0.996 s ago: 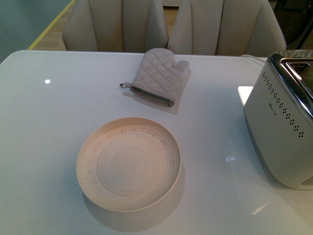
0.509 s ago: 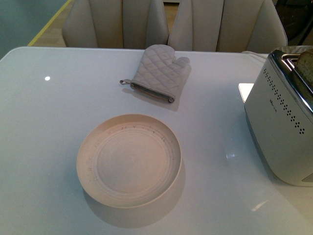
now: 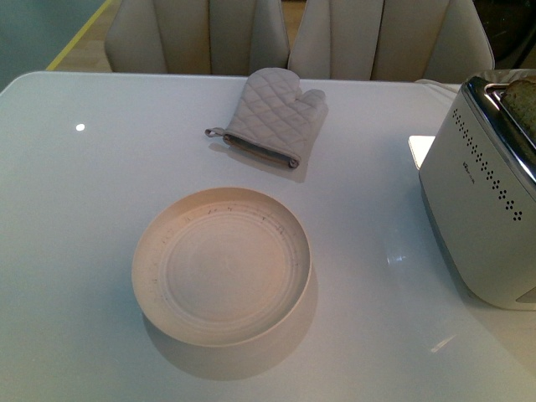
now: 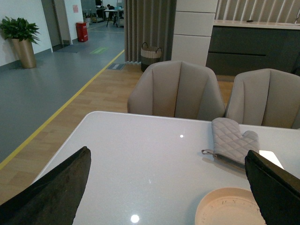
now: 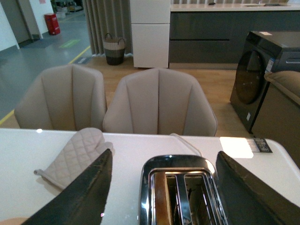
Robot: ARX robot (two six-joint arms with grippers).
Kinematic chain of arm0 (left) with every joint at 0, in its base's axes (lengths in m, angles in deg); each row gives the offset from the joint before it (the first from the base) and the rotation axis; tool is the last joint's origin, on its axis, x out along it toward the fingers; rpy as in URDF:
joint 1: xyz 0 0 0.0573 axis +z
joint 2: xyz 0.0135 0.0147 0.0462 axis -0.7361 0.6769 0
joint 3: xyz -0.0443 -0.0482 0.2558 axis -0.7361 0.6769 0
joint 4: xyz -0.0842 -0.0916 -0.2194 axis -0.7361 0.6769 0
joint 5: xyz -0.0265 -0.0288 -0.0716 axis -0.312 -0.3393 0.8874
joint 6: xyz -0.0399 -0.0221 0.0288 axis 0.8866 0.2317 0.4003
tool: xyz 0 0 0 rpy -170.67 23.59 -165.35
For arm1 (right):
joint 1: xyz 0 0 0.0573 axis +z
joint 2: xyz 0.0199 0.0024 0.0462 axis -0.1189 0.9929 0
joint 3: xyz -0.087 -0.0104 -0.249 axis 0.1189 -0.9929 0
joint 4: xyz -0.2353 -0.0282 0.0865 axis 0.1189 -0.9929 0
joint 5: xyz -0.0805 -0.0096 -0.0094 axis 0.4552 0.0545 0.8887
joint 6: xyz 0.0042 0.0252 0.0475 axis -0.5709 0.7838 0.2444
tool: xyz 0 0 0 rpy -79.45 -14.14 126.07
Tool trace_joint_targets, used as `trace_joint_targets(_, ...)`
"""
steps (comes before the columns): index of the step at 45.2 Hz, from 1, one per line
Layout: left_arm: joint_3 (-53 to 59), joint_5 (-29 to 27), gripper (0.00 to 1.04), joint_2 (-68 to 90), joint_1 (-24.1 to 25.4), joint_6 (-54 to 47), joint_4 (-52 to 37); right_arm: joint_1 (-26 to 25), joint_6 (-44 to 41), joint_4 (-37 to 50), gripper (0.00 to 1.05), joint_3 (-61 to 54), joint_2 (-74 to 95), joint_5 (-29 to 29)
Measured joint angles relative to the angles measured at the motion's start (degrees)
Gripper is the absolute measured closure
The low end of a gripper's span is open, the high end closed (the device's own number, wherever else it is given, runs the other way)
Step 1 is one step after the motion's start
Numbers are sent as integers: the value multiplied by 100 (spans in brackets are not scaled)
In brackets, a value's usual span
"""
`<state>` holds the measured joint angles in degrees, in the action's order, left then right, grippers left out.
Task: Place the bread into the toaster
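Observation:
The white toaster (image 3: pixel 481 209) with a chrome top stands at the table's right. The bread (image 3: pixel 525 100) stands in a slot of it, with only its brown top showing. In the right wrist view the bread's crust (image 5: pixel 161 199) fills the slot on the mitt's side of the toaster (image 5: pixel 178 164); the other slot looks empty. My right gripper (image 5: pixel 164 201) is open above the toaster, one finger on either side, and holds nothing. My left gripper (image 4: pixel 164 197) is open and empty above the table. Neither gripper shows in the front view.
An empty cream plate (image 3: pixel 222 266) sits mid-table, also in the left wrist view (image 4: pixel 229 208). A quilted beige oven mitt (image 3: pixel 272 117) lies behind it. Two beige chairs (image 3: pixel 293 33) stand at the far edge. A white cable (image 5: pixel 185 140) runs behind the toaster.
The front view has shifted a little: plate, mitt and toaster sit slightly higher in the picture than one second ago. Nothing on the table has moved except the bread, which has risen in its slot.

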<state>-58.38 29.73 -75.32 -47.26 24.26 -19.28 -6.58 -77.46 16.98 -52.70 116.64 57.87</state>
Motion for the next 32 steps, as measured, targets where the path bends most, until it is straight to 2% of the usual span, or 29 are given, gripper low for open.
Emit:
trace_joint_targets(5,0,-2,7,0,0,0,0,-11,7,186,62,-634,-317,-9)
trace_joint_targets(17,0,-2,7,0,0,0,0,-15,7,247,103,-1244,-907,-7)
trace_joint_targets(32,0,-2,7,0,0,0,0,-15,26,55,103,-1711,-1585,-7)
